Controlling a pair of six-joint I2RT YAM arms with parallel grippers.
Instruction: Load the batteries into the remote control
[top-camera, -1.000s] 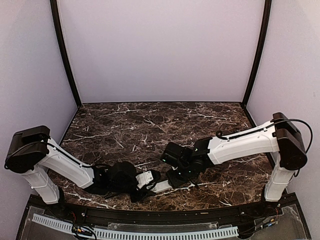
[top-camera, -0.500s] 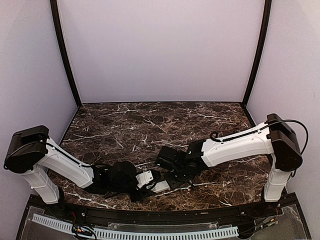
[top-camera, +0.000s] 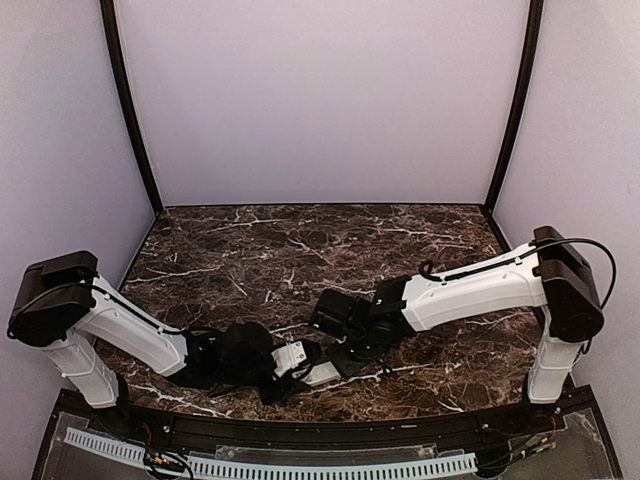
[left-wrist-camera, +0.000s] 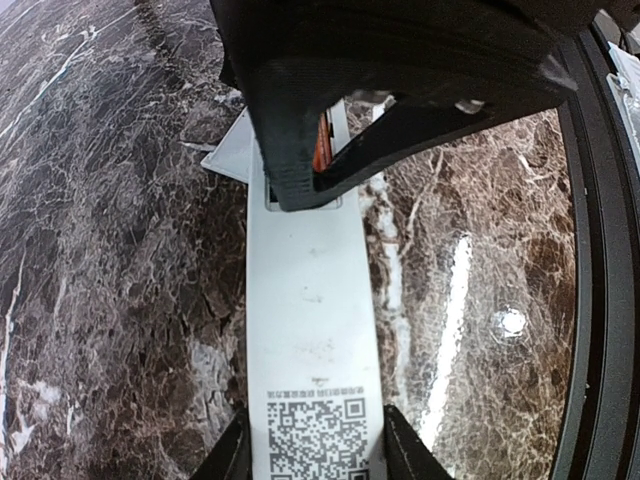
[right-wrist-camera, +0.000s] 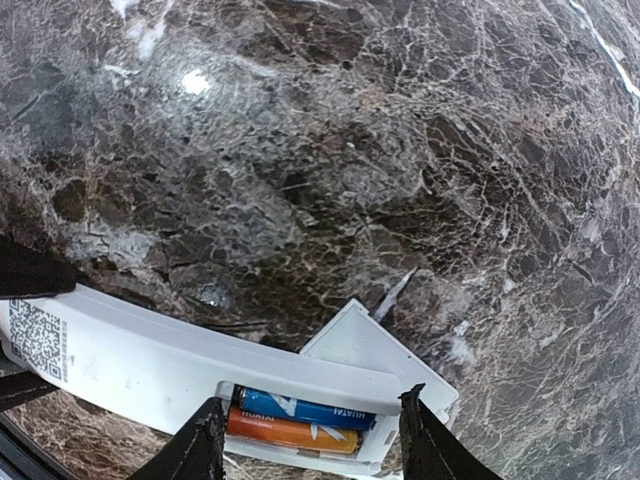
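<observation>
The remote control (left-wrist-camera: 308, 300) lies back-up near the table's front edge, its dark square code sticker (left-wrist-camera: 317, 440) facing me. My left gripper (left-wrist-camera: 315, 445) is shut on its sticker end, one finger on each long side. In the right wrist view the recess holds both batteries side by side, the blue one (right-wrist-camera: 300, 409) above the orange one (right-wrist-camera: 290, 432). My right gripper (right-wrist-camera: 312, 435) hangs open just over the recess, its fingertips (right-wrist-camera: 203, 445) standing off either end. In the top view the two grippers meet over the remote control (top-camera: 322, 374).
A loose flat white cover plate (right-wrist-camera: 385, 350) lies on the marble, partly under the remote's recess end. The black frame of the table's near edge (left-wrist-camera: 600, 260) runs close beside the remote. Dark marble stretches beyond.
The right arm has shifted a little to the left over the remote and its jaws have widened slightly. The left arm and the remote have held still.
</observation>
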